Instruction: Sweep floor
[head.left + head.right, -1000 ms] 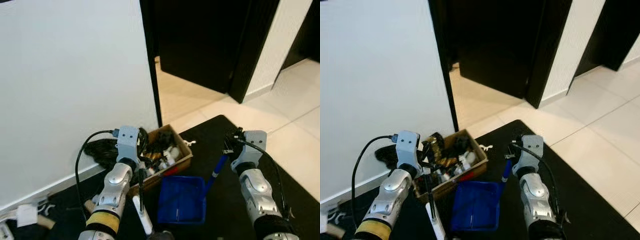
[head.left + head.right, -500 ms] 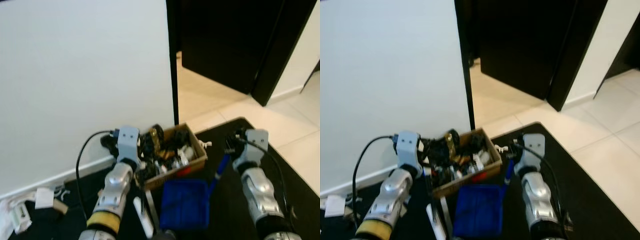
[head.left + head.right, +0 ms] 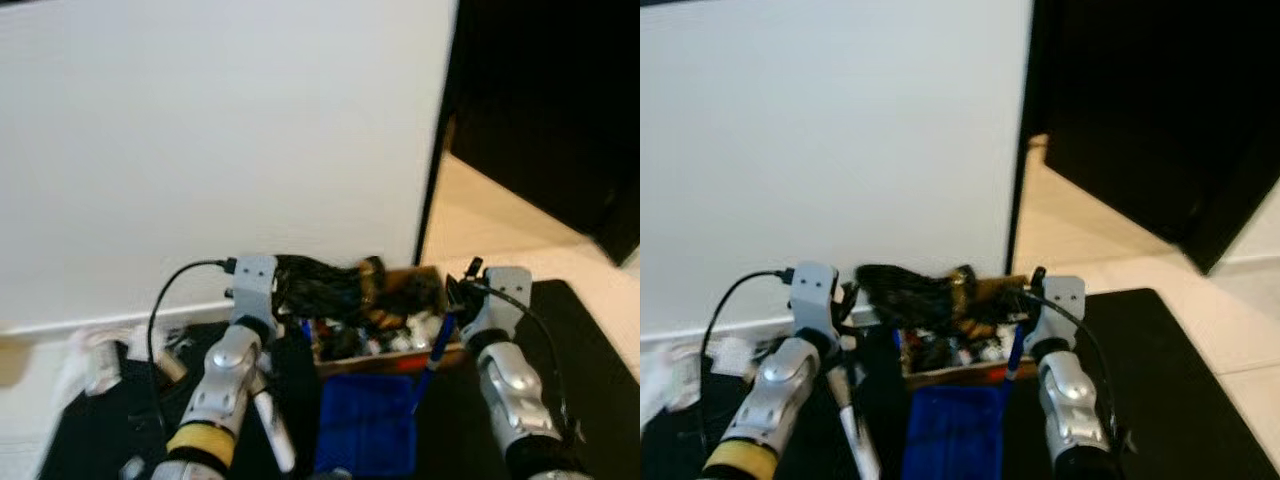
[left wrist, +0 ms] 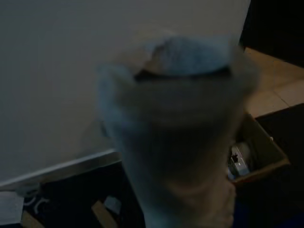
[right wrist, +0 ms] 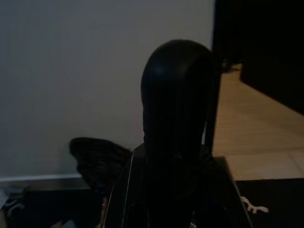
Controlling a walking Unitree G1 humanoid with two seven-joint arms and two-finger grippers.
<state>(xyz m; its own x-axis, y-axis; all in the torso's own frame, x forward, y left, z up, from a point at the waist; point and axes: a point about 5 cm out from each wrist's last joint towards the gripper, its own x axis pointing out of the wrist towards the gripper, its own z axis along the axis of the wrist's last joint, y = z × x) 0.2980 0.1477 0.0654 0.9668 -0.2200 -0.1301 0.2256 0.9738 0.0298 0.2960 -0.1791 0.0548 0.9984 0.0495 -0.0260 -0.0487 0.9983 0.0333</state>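
From the head views, a white wall (image 3: 220, 140) faces the robot, with a dark doorway to the right. At the wall's foot on a black mat (image 3: 590, 350) sits a cardboard box (image 3: 390, 345) crammed with black cables and small white and dark items. Just in front lies a blue dustpan (image 3: 365, 420); its blue handle (image 3: 437, 345) rises to the right gripper (image 3: 455, 300), which appears clenched around it. The left gripper (image 3: 262, 345) appears closed on a white brush handle (image 3: 272, 430). In the left wrist view, a blurred pale handle end (image 4: 185, 133) blocks the middle, with the box's corner beside it. The right wrist view is dark: a black rounded handle end (image 5: 178, 118) stands before the wall.
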